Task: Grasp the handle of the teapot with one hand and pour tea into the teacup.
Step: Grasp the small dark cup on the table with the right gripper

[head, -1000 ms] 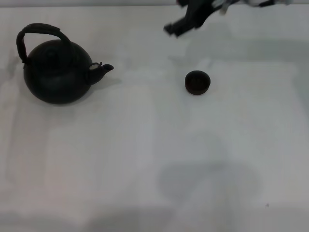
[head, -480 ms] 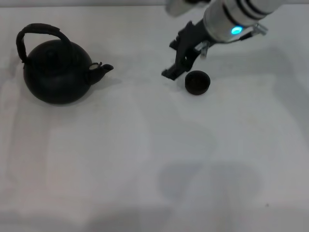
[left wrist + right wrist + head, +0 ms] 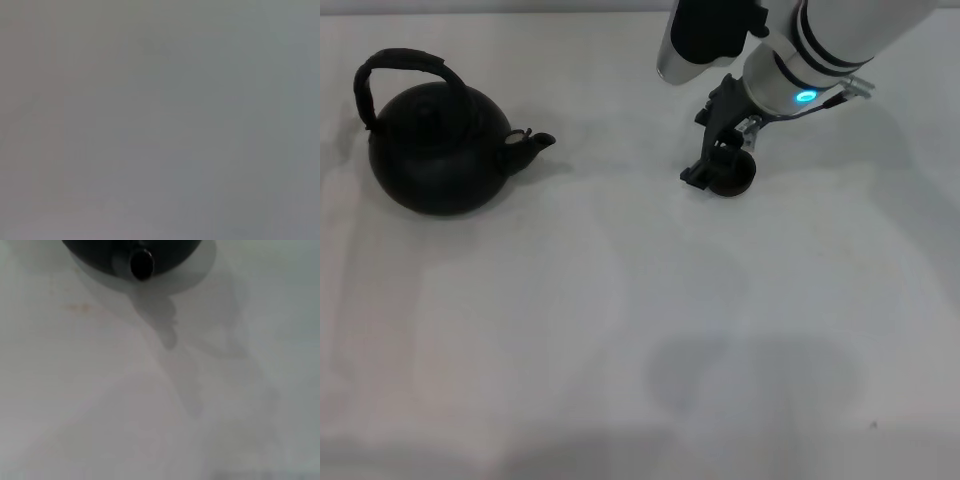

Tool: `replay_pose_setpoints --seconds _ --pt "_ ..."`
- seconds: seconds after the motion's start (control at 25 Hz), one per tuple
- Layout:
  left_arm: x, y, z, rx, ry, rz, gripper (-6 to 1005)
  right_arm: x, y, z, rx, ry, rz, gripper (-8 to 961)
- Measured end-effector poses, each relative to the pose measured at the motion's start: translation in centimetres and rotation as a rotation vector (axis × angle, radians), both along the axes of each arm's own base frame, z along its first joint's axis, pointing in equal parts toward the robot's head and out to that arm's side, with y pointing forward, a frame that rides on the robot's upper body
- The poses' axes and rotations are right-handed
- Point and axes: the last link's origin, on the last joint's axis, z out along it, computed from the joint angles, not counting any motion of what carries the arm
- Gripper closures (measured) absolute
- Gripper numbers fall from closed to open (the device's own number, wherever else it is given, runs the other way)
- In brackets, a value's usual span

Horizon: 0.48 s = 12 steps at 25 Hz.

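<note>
One teapot (image 3: 438, 150) upright, spout aimed at teacup (image 3: 735, 178), handle (image 3: 400, 66) arched overhead; right hand (image 3: 712, 168) over teacup, finger spacing unclear.

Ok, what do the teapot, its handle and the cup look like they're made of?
The teapot looks like matte black cast iron or dark clay: dull, no glare. Its handle looks wrapped, rough-textured, possibly cord or cane. The cup, beside the right gripper, looks like dark brown ceramic, but it is partly hidden.
</note>
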Motion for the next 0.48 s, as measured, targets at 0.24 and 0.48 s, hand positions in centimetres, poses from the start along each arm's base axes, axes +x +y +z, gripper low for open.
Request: replay_pose_setpoints --seconds 0.24,0.48 --pt "-0.1 -0.2 0.0 0.001 0.000 0.004 144 0.6 0.0 -0.1 0.002 -0.012 -0.008 115" --pt "-0.1 -0.1 0.1 0.003 0.001 0.004 144 1.4 -0.3 -0.2 -0.005 -0.037 -0.021 116"
